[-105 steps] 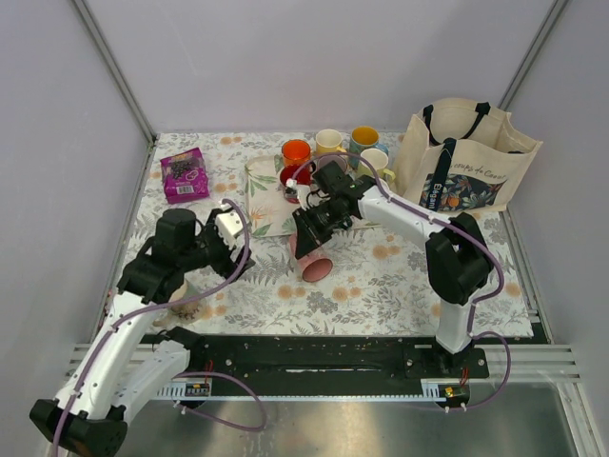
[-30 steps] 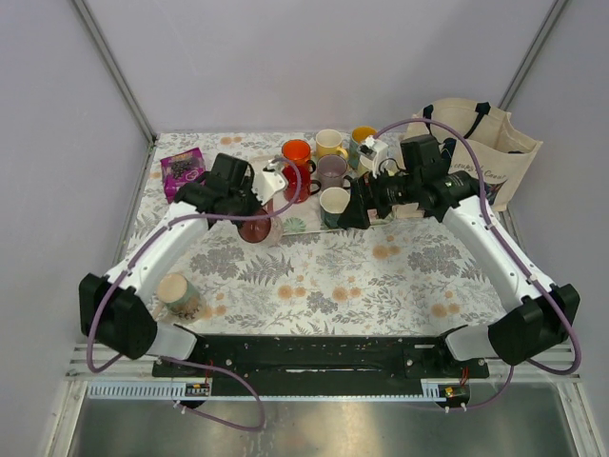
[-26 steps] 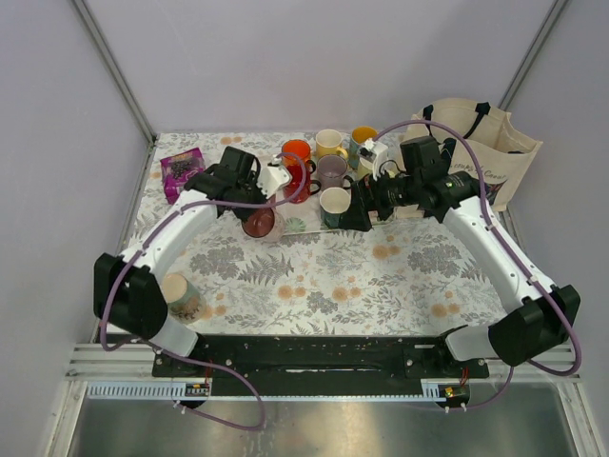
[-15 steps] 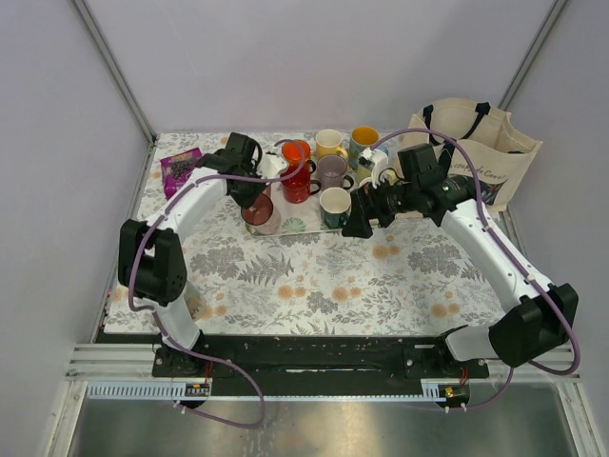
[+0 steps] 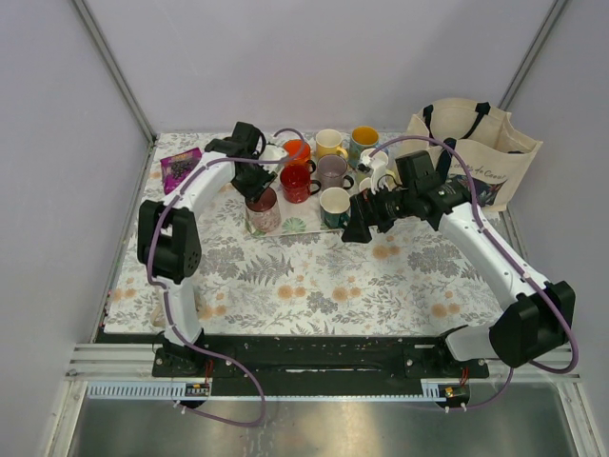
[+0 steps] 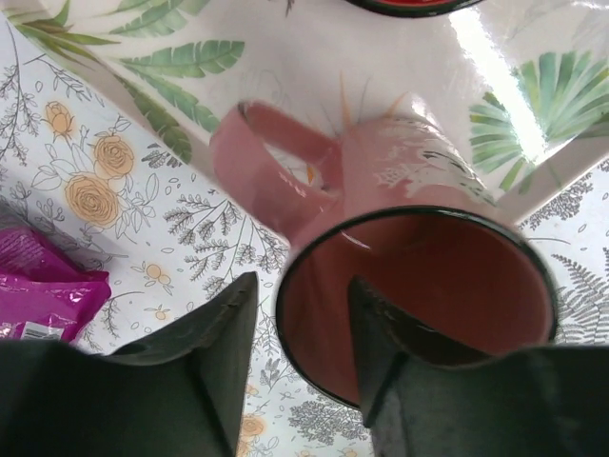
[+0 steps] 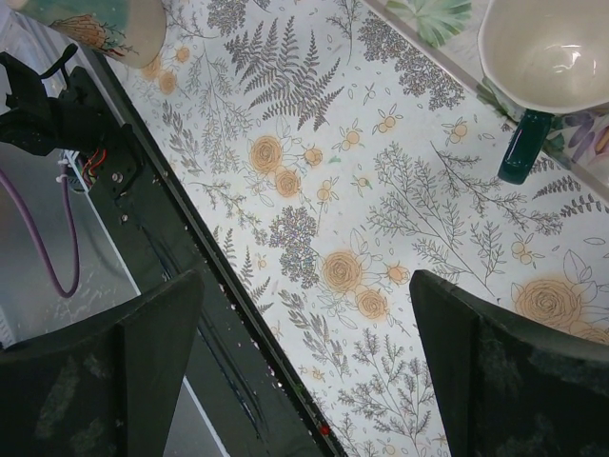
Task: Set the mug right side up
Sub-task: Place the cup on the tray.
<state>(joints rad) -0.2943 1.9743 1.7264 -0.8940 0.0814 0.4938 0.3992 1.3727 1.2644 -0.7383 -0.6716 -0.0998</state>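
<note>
Mug stood mouth-up on the near left corner of the leaf-print tray. Left fingers straddled its rim, one inside and one outside, parted with a gap at the outer one. Right fingers hung wide apart over the counter, holding nothing.

The bench lies open across middle and front. The tray behind is crowded (a red mug just beside the pink mug), and a tote bag fills the right rear corner.
</note>
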